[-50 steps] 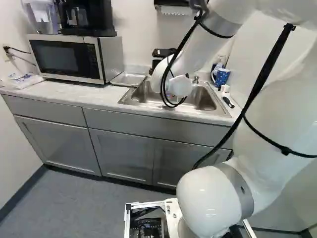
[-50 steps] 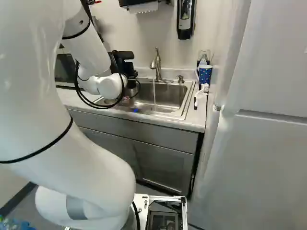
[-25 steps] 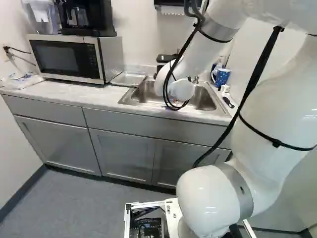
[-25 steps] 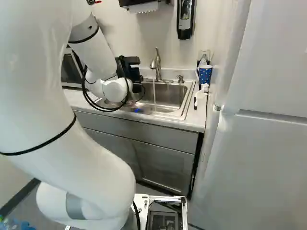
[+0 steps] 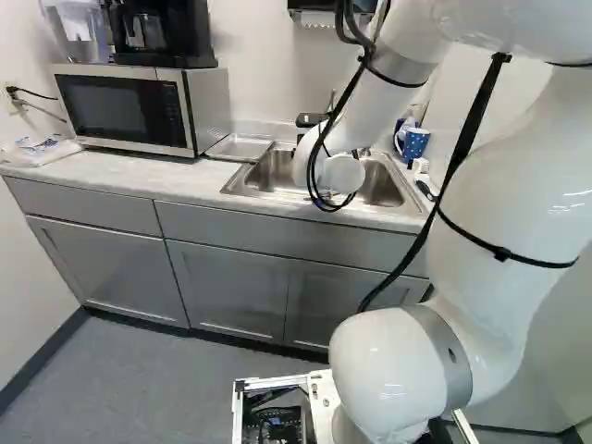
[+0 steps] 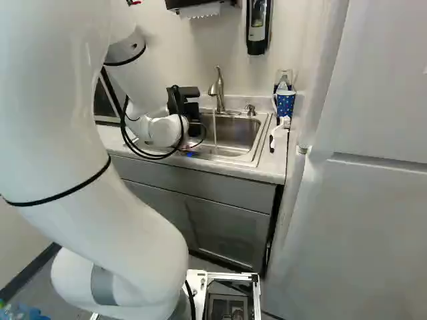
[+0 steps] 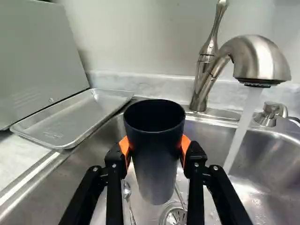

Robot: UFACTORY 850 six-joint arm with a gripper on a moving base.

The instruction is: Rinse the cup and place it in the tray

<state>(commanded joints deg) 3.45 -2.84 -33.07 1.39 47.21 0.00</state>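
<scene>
the arm's wrist joint covers most of the pincer in the right base view, and the cup cannot be made out for certain in either base view. in the wrist view the dark cup hides part of the drain and part of a thin metal piece beside it; the inside is too dark to show its bottom, and the underside is out of sight. the cup stands upright, mouth up, its long axis close to vertical and its sides narrowing toward the base. the pincer is closed on it, the orange pads pressing from two sides below the rim. it hangs over the sink, with a spoon lying under it. water runs from the faucet beside the cup, apart from it. the metal tray sits on the tabletop between the sink and the microwave.
</scene>
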